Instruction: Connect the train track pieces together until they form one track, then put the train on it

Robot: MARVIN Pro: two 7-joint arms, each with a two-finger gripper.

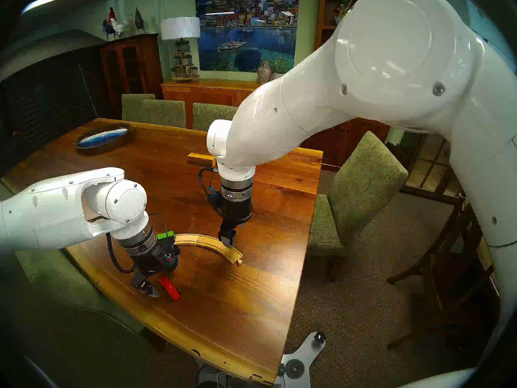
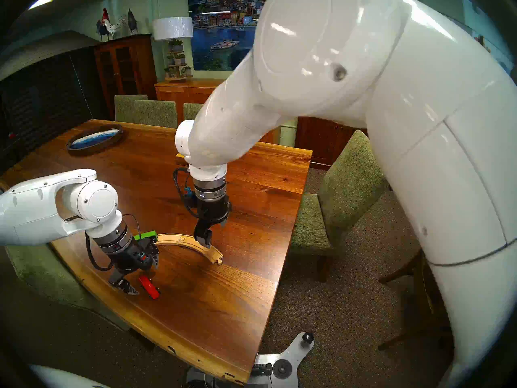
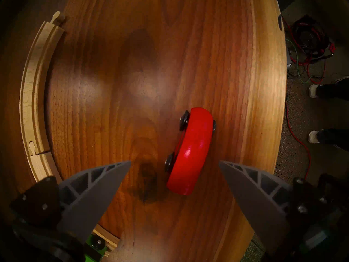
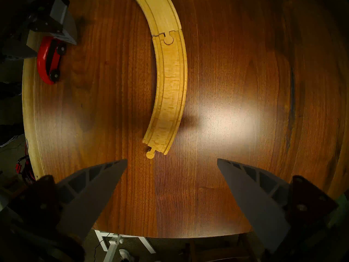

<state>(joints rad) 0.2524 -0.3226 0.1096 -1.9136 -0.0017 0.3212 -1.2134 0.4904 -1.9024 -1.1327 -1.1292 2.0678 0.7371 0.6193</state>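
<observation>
Dining-room table (image 1: 251, 295) of dark wood carries the joined track (image 1: 208, 243), arcing across with its free peg end toward the table's right edge. Its far end and the green car (image 1: 165, 235) sit half-hidden behind the left wrist. The red car (image 3: 190, 152) stands on its wheels under the wide-open left gripper (image 3: 174, 162); the right gripper (image 4: 171, 160) hangs spread and empty above the peg end.

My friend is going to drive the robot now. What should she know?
Left gripper: open, empty, over the red car, which stands on its wheels on the table.
Right gripper: open, empty, above the track's peg end.
Green car: at the track's other end, partly hidden.
Done: both track pieces joined.
Left: pick up the red car and set it on the track; check the green car.
</observation>
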